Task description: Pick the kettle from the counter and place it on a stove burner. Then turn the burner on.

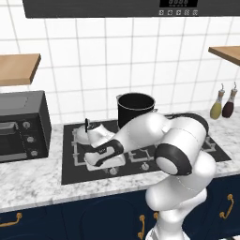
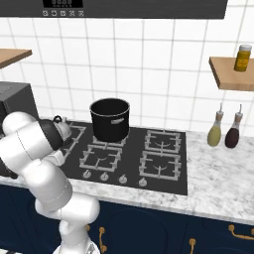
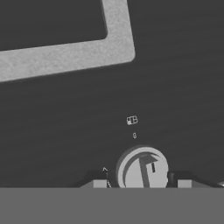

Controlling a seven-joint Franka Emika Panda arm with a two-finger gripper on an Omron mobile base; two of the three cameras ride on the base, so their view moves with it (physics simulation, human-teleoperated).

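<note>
- kettle (image 1: 93,133): right side hidden behind the arm's wrist in the left base view; in the right base view only its top and handle (image 2: 60,123) clear the arm's shoulder.
- largest grate (image 1: 79,140): mostly covered by kettle and arm, ring centre not visible.
- gripper (image 3: 142,178): finger tips mostly cut off at the bottom of the hand view, either side of a round knob (image 3: 143,168); contact with the knob can't be told.
- tiny markings above the knob (image 3: 132,120): too small to read.
- toaster oven (image 1: 21,125): cut off by the left edge.
- hood panel display (image 1: 178,3): clipped at top, unreadable.
</note>
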